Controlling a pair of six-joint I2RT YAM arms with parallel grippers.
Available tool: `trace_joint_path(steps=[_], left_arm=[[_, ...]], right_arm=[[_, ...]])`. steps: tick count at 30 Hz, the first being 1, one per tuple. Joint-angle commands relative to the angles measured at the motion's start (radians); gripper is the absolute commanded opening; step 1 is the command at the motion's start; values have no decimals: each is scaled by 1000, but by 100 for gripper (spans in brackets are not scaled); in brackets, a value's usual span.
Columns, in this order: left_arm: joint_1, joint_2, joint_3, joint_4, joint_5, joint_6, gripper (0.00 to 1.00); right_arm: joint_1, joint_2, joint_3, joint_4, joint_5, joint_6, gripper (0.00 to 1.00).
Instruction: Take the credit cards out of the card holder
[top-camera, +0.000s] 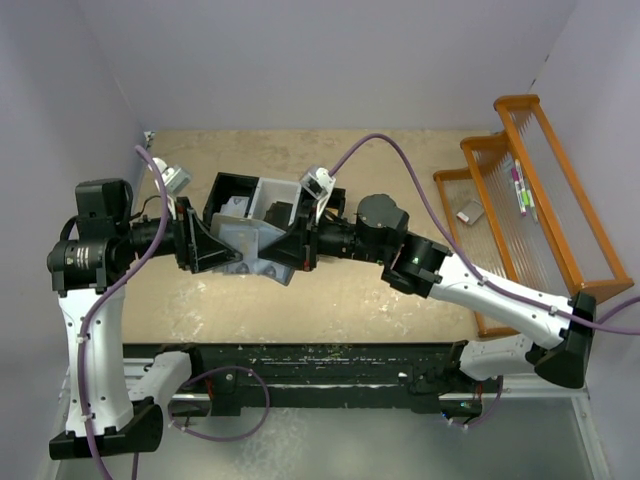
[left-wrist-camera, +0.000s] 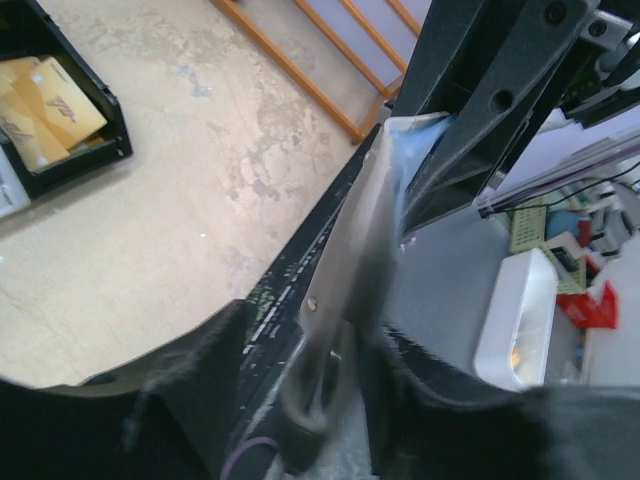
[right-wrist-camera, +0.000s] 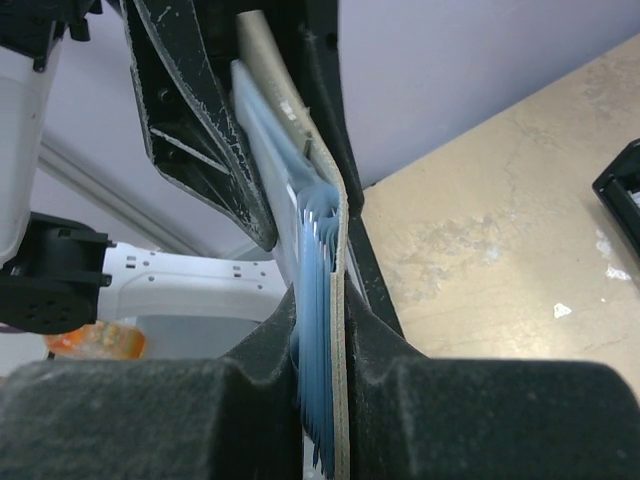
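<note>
**Card holder held in the air between both arms**

Top view: the two arms meet mid-table, just in front of a black bin tray (top-camera: 225, 190). The grey card holder (top-camera: 250, 240) hangs above the table (top-camera: 350, 290) between the left gripper (top-camera: 225, 248) and the right gripper (top-camera: 285, 248), which come at it from opposite sides. An orange rack (top-camera: 530, 110) stands well apart on the right.

Left wrist view: the card holder (left-wrist-camera: 365, 240) shows edge-on and passes between the left gripper (left-wrist-camera: 340, 360)'s own fingers. The picture is blurred there, but those jaws do not press on it; they stand apart. Orange-gold credit cards (left-wrist-camera: 50, 105) lie in a compartment of the bin tray (left-wrist-camera: 100, 130) at the upper left, and part of the rack (left-wrist-camera: 300, 70) shows beyond.

Right wrist view: the right gripper (right-wrist-camera: 325, 340) has its jaws clamped on the card holder (right-wrist-camera: 325, 290), both pads tight against its faces. The stepped blue-grey pocket edges face the camera, and the left arm's dark fingers flank the far end
</note>
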Motion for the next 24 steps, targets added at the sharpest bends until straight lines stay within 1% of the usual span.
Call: trace_joint_path(steps=[1, 3, 5, 8, 10, 13, 16, 20, 22, 24], left_arm=[[-2, 15, 34, -30, 76, 37, 59], [-2, 14, 38, -34, 92, 37, 63], [-2, 12, 42, -34, 98, 37, 64], [-2, 13, 43, -34, 104, 37, 62], [-2, 15, 44, -28, 97, 31, 58], [-2, 14, 52, -24, 82, 28, 52], [-2, 6, 70, -23, 37, 34, 43], [-2, 0, 85, -32, 23, 47, 29], [-2, 2, 83, -42, 41, 44, 18], [-2, 4, 82, -46, 67, 33, 12]], right_arm=[[-1, 5, 72, 72, -69, 1, 0], [-3, 13, 85, 56, -75, -7, 0], [-5, 17, 95, 42, -84, -16, 0], [-8, 23, 110, 25, -96, -25, 0], [-10, 28, 118, 9, -94, -31, 0], [-17, 44, 143, -43, -71, -41, 0], [-29, 59, 163, -97, -72, -56, 0], [-43, 66, 175, -118, -122, -77, 0], [-49, 66, 174, -111, -158, -83, 0], [-55, 66, 173, -100, -188, -84, 0]])
